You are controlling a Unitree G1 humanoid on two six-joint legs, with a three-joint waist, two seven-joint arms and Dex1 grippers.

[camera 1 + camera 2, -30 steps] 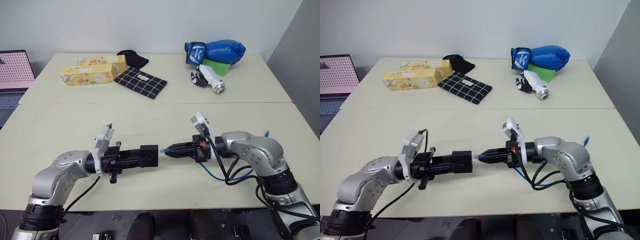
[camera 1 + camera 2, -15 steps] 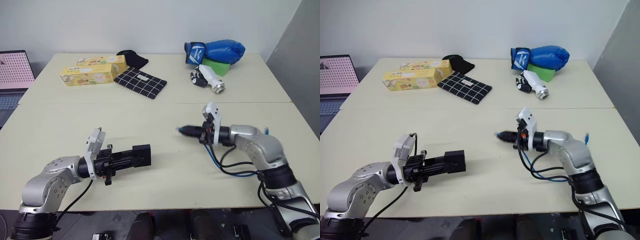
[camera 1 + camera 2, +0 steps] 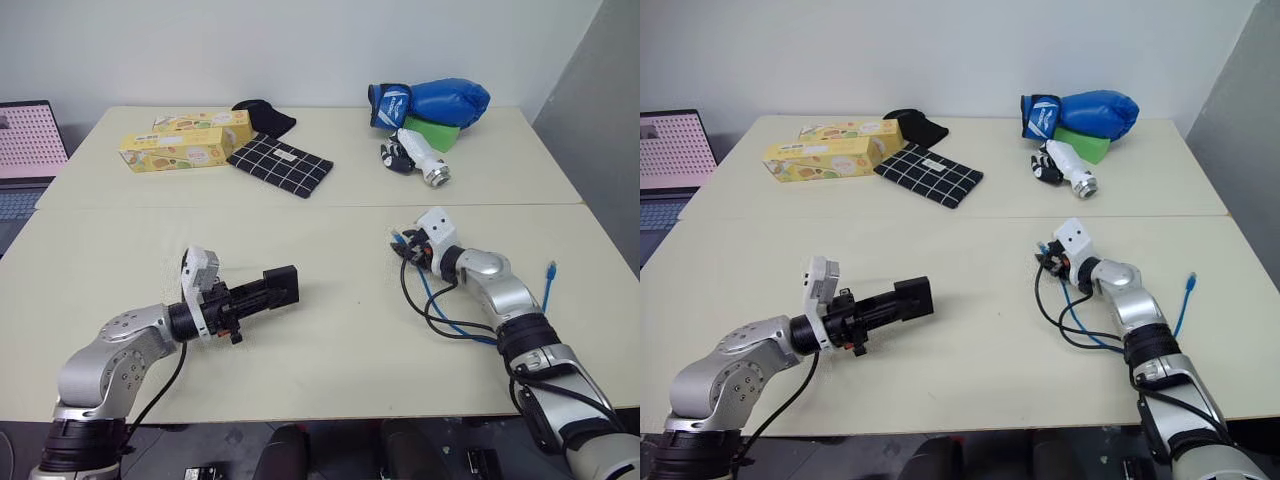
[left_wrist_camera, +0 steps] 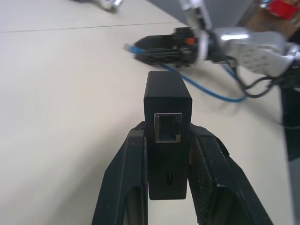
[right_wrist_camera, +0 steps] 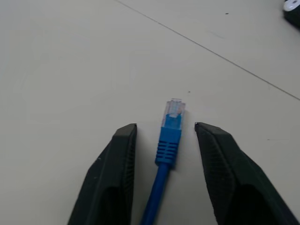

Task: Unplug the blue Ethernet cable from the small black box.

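The small black box (image 4: 167,126) is clamped between the two black fingers (image 4: 124,187) of the left gripper (image 3: 281,286), which is closed tight on its sides. The box's port faces the wrist camera and is empty. Taking that box as the landmark, it is held over the near part of the cream table (image 3: 340,370), pointing toward the robot's right.

The blue Ethernet cable (image 5: 168,136) is unplugged and well apart from the box, on the robot's right side of it. Its clear plug lies on the table between the fingers of the right gripper (image 5: 165,140), which are spread with a gap on each side of the plug, so they have hold of nothing. From there the cable loops back beside the right arm, and its other plug (image 3: 549,269) lies on the table farther from the box.

Beyond the box, at the table's far side, lie a checked cloth (image 3: 281,165), two yellow cartons (image 3: 172,148) and a blue boxing glove (image 3: 440,102).
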